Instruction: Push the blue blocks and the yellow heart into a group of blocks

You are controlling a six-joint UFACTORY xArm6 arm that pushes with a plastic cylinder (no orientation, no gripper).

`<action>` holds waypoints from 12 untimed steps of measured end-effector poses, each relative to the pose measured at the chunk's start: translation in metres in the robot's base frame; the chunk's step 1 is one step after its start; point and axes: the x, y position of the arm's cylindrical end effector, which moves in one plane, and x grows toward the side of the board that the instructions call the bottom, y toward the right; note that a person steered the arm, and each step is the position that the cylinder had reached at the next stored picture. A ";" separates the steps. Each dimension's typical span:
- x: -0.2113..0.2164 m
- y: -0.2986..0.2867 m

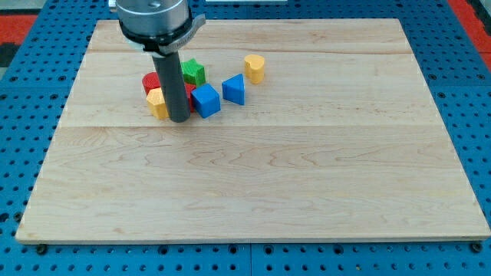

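Note:
My tip (179, 119) rests on the board just left of a blue cube (205, 100) and right of a yellow block (158, 103). A blue triangular block (235, 90) lies to the right of the cube, a small gap between them. The yellow heart (255, 67) stands apart, up and to the right of the triangular block. The rod hides part of the cluster behind it.
A green block (192, 72) and a red block (152, 81) sit in the cluster at the view's upper left; another red piece (189, 92) peeks out beside the rod. The wooden board (261, 184) lies on a blue pegboard.

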 end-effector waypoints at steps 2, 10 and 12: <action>-0.008 0.017; -0.111 0.128; -0.091 0.080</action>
